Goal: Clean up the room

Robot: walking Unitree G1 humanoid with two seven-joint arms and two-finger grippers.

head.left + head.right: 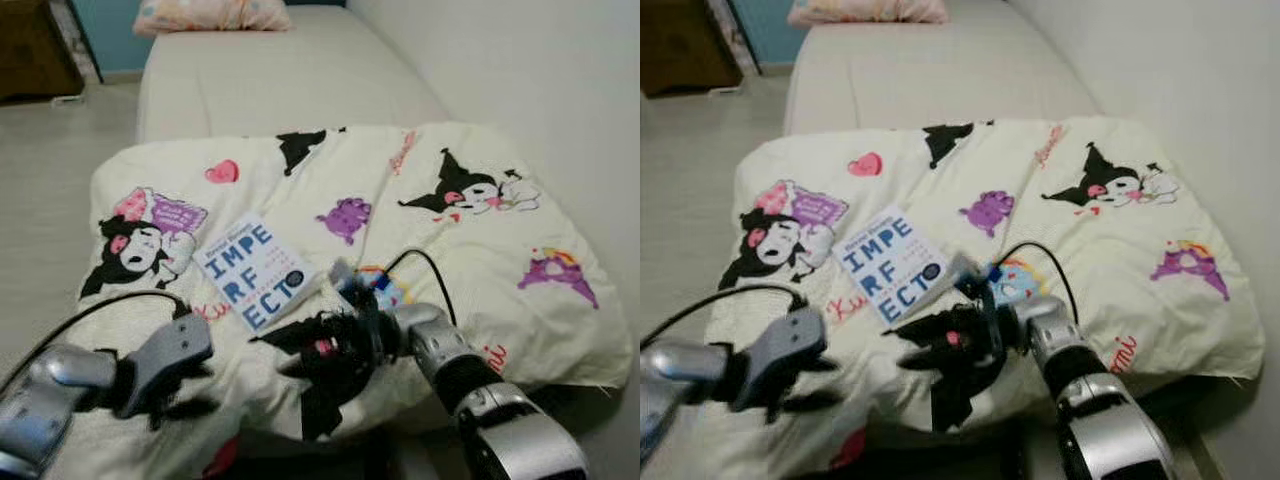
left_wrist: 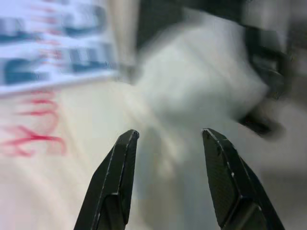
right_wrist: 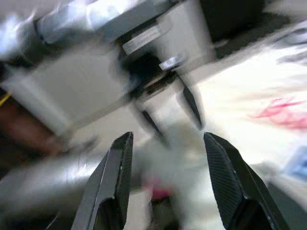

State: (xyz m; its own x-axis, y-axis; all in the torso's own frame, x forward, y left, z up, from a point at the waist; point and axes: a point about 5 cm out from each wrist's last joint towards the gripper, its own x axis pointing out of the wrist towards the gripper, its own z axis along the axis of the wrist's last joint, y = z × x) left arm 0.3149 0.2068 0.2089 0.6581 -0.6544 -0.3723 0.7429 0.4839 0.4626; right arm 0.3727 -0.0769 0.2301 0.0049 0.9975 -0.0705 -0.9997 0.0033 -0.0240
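Both claws, left (image 1: 185, 385) and right (image 1: 300, 350), hover parted over blanket (image 1: 420, 250).

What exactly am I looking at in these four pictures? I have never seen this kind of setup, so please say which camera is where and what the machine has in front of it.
This is a humanoid robot tidying a room. The two wide pictures come from the two eyes of a camera on its head, looking down at a bed. A cream blanket printed with cartoon characters lies across the bed, and a book with big blue letters rests on the blanket. A pillow sits at the far end.

The silver arms end in grippers with two long black fingers. The left gripper and the right gripper are both low at the near edge of the blanket, pointing toward each other.

The two blurred pictures come from cameras on the wrists, each looking along its own fingers. Both pairs of fingers stand apart, with nothing gripped between them.
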